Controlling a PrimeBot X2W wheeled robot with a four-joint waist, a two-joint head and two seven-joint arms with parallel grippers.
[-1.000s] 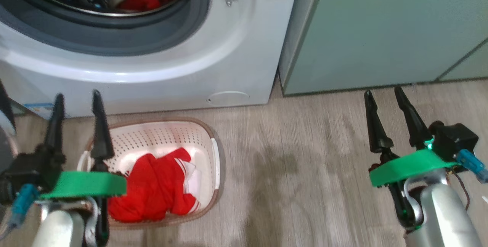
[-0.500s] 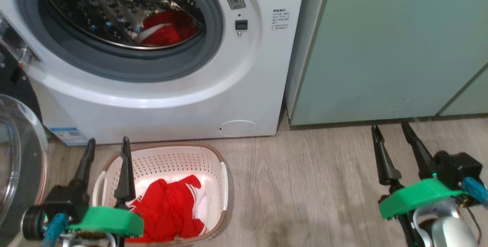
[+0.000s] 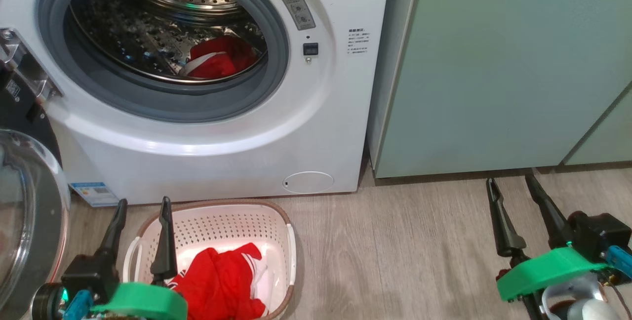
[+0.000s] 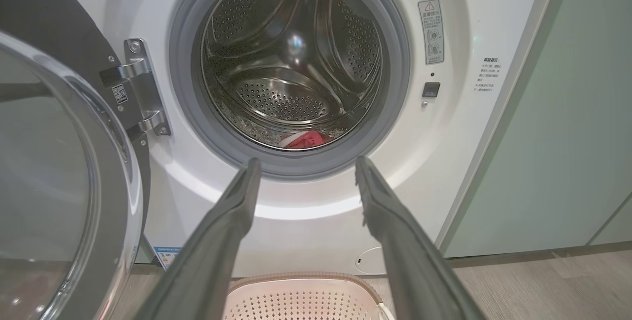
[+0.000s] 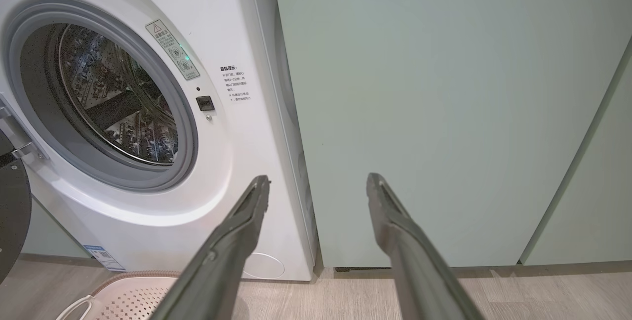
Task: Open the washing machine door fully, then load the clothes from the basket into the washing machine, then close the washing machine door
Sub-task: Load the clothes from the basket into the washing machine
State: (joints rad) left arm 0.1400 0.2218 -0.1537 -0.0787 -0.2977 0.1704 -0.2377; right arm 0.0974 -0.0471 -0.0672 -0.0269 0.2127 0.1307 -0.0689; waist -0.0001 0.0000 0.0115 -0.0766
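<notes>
Writing: grey warning sticker (image 3: pixel 295 5) with a triangle sign on the washing machine (image 3: pixel 207 162) front, up and ahead of the left gripper (image 3: pixel 143 201); text too small to read. Same for the small print block (image 3: pixel 359 38) beside it and the blue sticker (image 3: pixel 94 192) at the machine's bottom corner, just beyond the left gripper's tips. QR-style tag (image 4: pixel 120 94) by the hinge (image 4: pixel 143 88), unreadable.

Both grippers spread wide, holding nothing. Basket (image 3: pixel 222 226) sits on the floor (image 3: pixel 395 251) under and just ahead of the left gripper, near the machine. Red clothes (image 3: pixel 222 285) lie in it, just right of the left gripper's fingers; near part cut off by the frame edge. Another red piece (image 3: pixel 217 58) lies low in the drum (image 4: pixel 291 53), straight ahead of the left gripper. Washing machine door (image 3: pixel 29 221) swung open to the left gripper's left, cut off at the frame. Right gripper (image 3: pixel 509 179) over bare floor, well apart from the basket, facing a pale green cabinet (image 3: pixel 493 63). Round white flap (image 3: pixel 308 181) low on the machine, between the two grippers.
</notes>
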